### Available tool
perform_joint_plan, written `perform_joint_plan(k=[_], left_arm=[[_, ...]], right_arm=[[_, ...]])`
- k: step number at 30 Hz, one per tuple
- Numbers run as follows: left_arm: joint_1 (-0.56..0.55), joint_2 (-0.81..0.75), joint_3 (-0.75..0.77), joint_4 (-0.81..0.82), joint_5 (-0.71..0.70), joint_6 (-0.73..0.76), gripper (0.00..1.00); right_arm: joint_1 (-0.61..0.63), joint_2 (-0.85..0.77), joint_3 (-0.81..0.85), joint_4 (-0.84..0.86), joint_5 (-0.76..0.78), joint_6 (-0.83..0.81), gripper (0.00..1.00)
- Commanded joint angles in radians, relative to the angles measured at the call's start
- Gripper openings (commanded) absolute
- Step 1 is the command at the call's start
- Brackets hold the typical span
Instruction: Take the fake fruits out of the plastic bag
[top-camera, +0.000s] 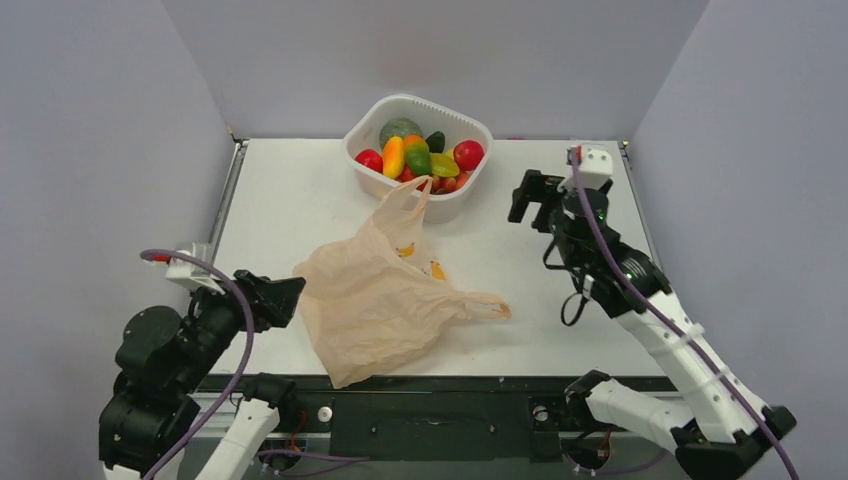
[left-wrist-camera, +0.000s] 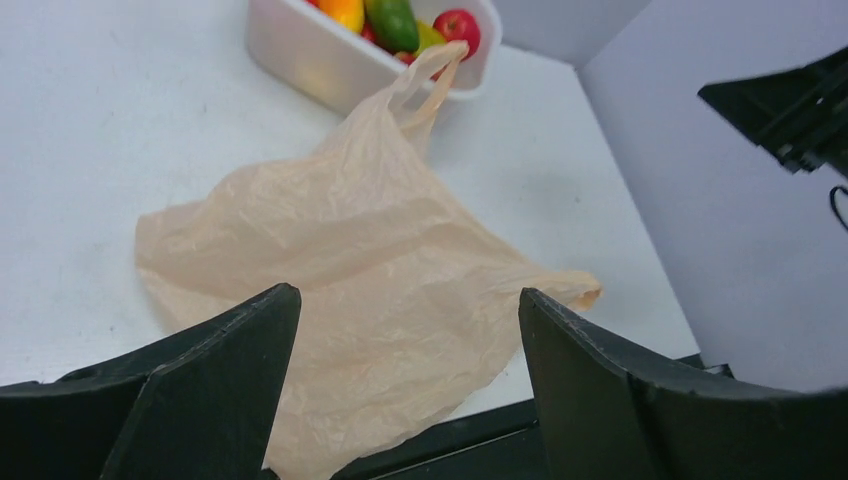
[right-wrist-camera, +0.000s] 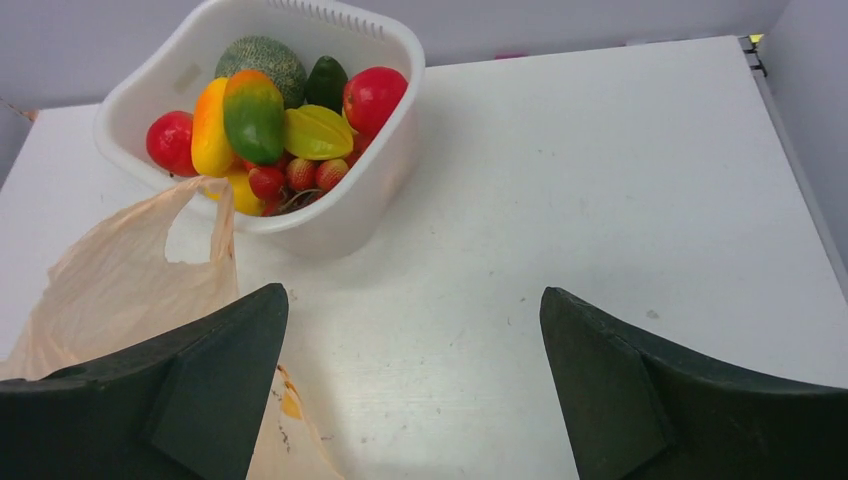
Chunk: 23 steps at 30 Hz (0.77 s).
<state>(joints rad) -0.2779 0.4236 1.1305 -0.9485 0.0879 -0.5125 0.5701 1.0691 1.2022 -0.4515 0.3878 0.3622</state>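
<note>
My left gripper stands wide open and empty just beside the near left edge of the plastic bag. My right gripper, equally wide with nothing in it, hovers over the bare right side of the table, apart from the bag. The bag lies limp and crumpled near the table's front edge, one loop handle reaching up against the white tub, where the fake fruits sit piled beside a green melon.

Fake fruits in tub, far centre of table; plastic bag before it, handle touching tub.
</note>
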Motion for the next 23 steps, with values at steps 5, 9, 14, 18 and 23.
perform_joint_plan(k=[5, 9, 14, 18, 23], left_arm=[[0.006, 0.04, 0.264, 0.019, -0.036, 0.008, 0.79], [0.006, 0.039, 0.31, 0.015, -0.034, -0.002, 0.79], [0.005, 0.038, 0.329, 0.003, -0.045, -0.002, 0.79], [0.006, 0.036, 0.326, 0.006, -0.046, -0.004, 0.79], [0.006, 0.04, 0.307, 0.016, -0.041, -0.003, 0.79]], right_arm=[[0.007, -0.367, -0.058, -0.136, 0.102, 0.005, 0.93], [0.007, -0.485, -0.074, -0.161, 0.162, 0.003, 0.93], [0.007, -0.558, -0.063, -0.207, 0.207, 0.013, 0.93], [0.007, -0.603, -0.068, -0.225, 0.232, 0.037, 0.93], [0.007, -0.634, -0.092, -0.205, 0.24, 0.024, 0.93]])
